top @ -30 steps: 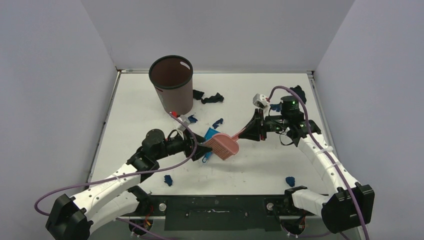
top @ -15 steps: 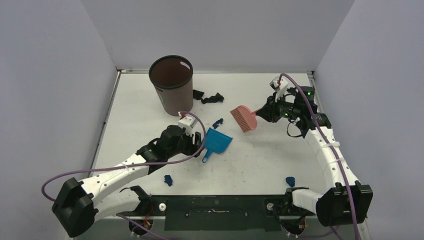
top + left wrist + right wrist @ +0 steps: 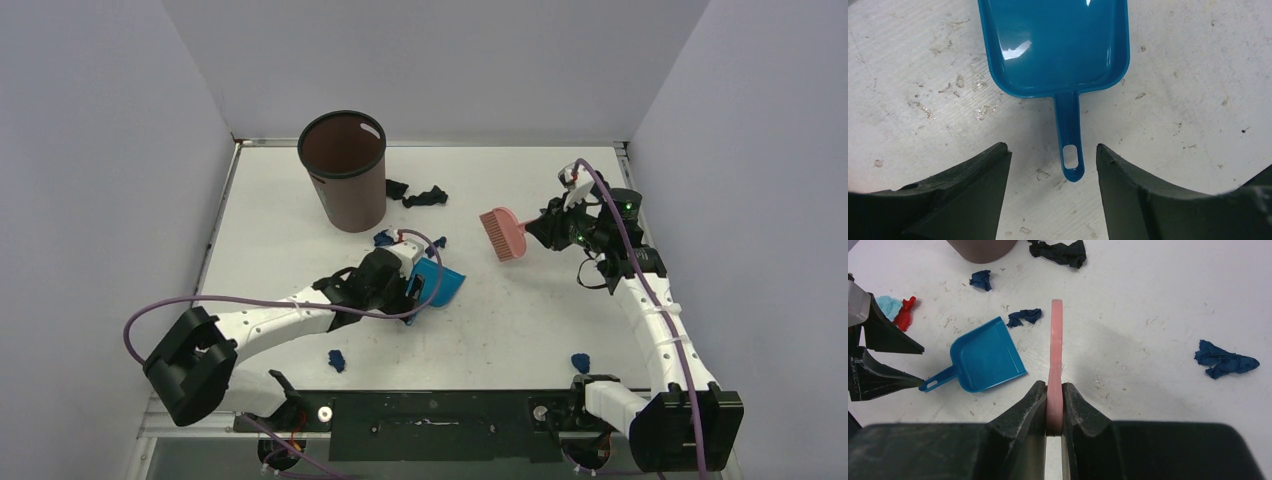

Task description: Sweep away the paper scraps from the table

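Note:
The bright blue dustpan [image 3: 440, 284] lies flat on the white table [image 3: 520, 320]. My left gripper [image 3: 1053, 150] is open, and the end of the dustpan's handle [image 3: 1071, 150] lies between its fingers without touching them. My right gripper [image 3: 1054, 390] is shut on the pink hand brush [image 3: 1055, 350] and holds it above the table, right of the dustpan [image 3: 983, 357]. Paper scraps lie around: black ones [image 3: 420, 194] at the back, blue ones near the dustpan [image 3: 436, 243] [image 3: 384, 238], two near the front edge [image 3: 337, 359] [image 3: 580, 361], and one to the right [image 3: 1225, 360].
A tall dark brown bin [image 3: 344, 170] stands at the back left, just behind the left gripper [image 3: 410, 290]. The table has a metal rim, and grey walls enclose it on three sides. Purple cables loop from both arms.
My right arm carried the brush [was at the dustpan] right and farther back. My left arm reached down, bringing its open fingers around the handle's end.

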`<act>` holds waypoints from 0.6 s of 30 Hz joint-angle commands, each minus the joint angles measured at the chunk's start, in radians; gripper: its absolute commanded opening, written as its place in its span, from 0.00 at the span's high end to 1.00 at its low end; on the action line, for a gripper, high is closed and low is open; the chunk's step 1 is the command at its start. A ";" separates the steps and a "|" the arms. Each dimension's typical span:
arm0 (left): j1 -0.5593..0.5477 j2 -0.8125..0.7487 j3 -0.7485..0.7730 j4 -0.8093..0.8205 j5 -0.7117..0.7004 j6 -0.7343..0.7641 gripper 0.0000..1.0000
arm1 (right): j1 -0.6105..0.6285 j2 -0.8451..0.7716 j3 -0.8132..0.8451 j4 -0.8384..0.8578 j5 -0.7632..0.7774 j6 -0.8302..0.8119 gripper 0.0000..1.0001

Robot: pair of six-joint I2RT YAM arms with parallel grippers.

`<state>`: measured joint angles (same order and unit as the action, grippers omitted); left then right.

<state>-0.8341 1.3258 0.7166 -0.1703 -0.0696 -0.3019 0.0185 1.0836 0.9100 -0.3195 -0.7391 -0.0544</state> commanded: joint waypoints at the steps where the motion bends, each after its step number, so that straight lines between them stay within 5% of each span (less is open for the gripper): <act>1: -0.030 0.055 0.054 0.037 0.012 0.014 0.39 | -0.009 -0.036 -0.006 0.091 0.003 0.034 0.95; 11: -0.111 0.172 0.069 0.048 0.000 0.023 0.47 | -0.012 -0.067 -0.012 0.086 -0.027 0.030 0.95; 18: -0.134 0.213 0.070 0.055 -0.076 -0.013 0.62 | -0.015 -0.095 -0.026 0.080 -0.039 0.022 0.95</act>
<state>-0.9607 1.5265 0.7441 -0.1612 -0.0967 -0.2970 0.0116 1.0248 0.8883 -0.2920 -0.7475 -0.0341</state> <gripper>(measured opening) 0.413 0.130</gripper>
